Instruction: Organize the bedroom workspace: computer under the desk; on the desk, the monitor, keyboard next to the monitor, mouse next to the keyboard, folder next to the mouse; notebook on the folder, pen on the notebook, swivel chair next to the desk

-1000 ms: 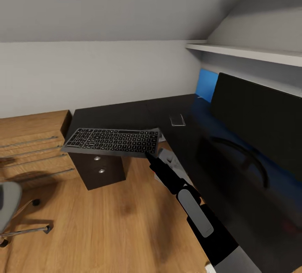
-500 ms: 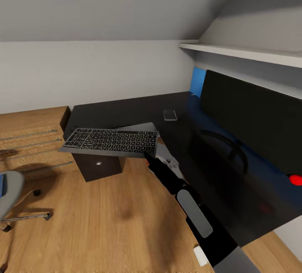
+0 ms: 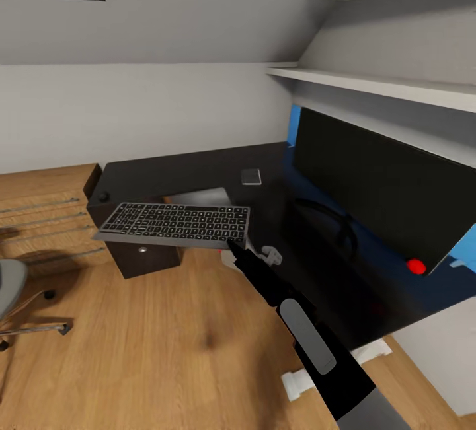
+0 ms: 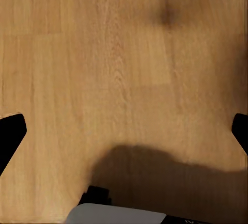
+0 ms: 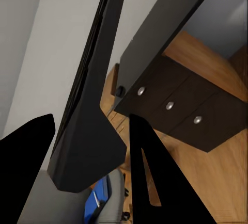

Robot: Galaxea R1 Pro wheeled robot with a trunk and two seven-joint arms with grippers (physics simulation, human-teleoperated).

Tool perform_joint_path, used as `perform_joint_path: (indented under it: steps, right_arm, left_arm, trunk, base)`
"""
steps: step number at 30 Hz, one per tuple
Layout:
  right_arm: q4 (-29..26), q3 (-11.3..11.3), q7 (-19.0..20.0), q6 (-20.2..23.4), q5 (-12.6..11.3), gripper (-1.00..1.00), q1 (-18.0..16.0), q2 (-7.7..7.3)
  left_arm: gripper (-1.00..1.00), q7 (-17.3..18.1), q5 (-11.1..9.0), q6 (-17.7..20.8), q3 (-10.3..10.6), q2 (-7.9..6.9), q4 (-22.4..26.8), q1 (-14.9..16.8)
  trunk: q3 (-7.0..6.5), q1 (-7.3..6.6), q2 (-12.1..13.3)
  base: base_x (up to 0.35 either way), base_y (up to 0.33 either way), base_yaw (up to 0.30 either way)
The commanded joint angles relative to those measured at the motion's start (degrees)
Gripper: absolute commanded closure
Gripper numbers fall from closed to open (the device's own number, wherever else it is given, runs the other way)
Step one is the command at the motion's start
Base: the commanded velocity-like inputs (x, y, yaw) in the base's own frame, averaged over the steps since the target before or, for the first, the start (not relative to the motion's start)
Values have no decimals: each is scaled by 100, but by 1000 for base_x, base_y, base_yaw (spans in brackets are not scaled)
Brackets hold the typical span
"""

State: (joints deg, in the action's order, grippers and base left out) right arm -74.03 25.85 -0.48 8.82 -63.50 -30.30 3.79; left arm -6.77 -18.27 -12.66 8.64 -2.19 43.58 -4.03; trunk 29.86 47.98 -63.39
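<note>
Keyboard (image 3: 173,224): hanging level above the floor, just off the bench (image 3: 198,176) edge.
Right pincer (image 3: 233,243): pinching its near corner.
Advice: carrying it flat, lowering beside the monitor (image 3: 383,185).

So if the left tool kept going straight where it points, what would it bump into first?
Probably the wooden floor. The left wrist view looks along the left tool, whose dark fingertips show at the edges, spread wide. Between them lies bare floor, with a shadow and part of a grey object nearer the frame's edge. Depth is hard to judge.
</note>
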Motion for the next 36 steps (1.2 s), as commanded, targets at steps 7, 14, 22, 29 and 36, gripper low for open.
perform_joint_path:
  steps: [7,14,22,29,36]
  right_arm:
    - [0,-6,10,-12,-49,100,-3,4]
    - [30,-10,13,-16,-49,100,-3,0]
    - [53,-13,13,-14,-38,100,-3,-9]
    - [132,-29,19,-21,-32,100,-3,-44]
    - [248,-46,22,-21,-49,100,-3,-243]
  left_arm:
    - [-100,-53,-45,-17,41,-9,10,-1]
    - [-100,-53,-45,-17,41,-9,10,-1]
    - [-100,-53,-45,-17,41,-9,10,-1]
    - [-100,-53,-45,-17,41,-9,10,-2]
    - [-100,-53,-45,-15,41,-9,10,-1]
  trunk:
    - [4,-1,-3]
    - [4,-1,-3]
    - [4,-1,-3]
    - [4,-1,-3]
    - [4,-1,-3]
  base:
    - [-252,-209,0]
    - [-303,-140,0]
    - [-298,-179,0]
    - [-289,-201,0]
    - [-255,-242,0]
